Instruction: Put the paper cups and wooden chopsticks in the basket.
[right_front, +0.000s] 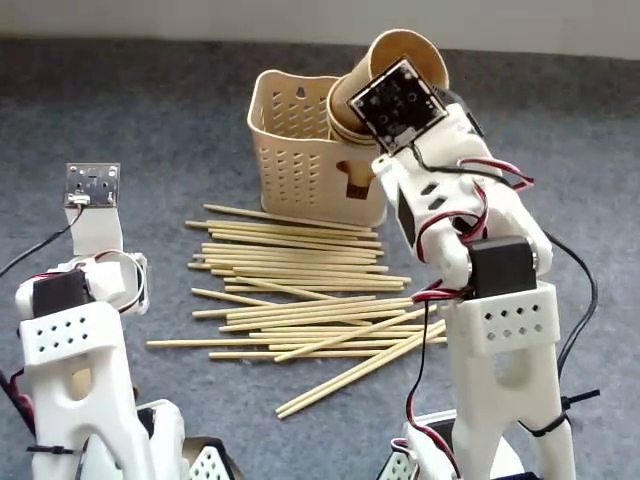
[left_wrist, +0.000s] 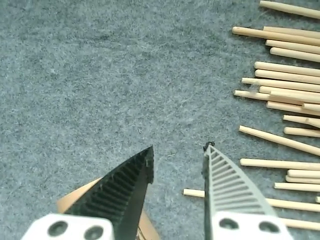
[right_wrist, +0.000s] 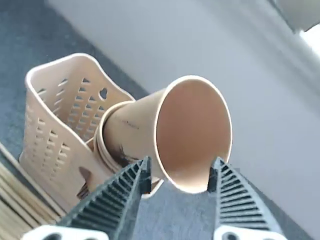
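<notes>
A tan paper cup (right_wrist: 195, 135) lies tilted between my right gripper's (right_wrist: 180, 167) fingers, which are part open near the rim. Its base is nested in another cup (right_wrist: 107, 145) standing in the beige perforated basket (right_wrist: 55, 110). In the high view the tilted cup (right_front: 420, 45) sticks up over the basket's (right_front: 300, 160) right end. Many wooden chopsticks (right_front: 300, 270) lie scattered on the grey carpet in front of the basket. My left gripper (left_wrist: 177, 150) hangs open over bare carpet, just left of the chopstick (left_wrist: 280, 85) ends, with nothing between its fingers.
A tan piece (left_wrist: 70, 200) shows under the left gripper's black finger; I cannot tell what it is. The left arm (right_front: 95, 230) stands left of the chopstick pile. A pale wall runs behind the basket.
</notes>
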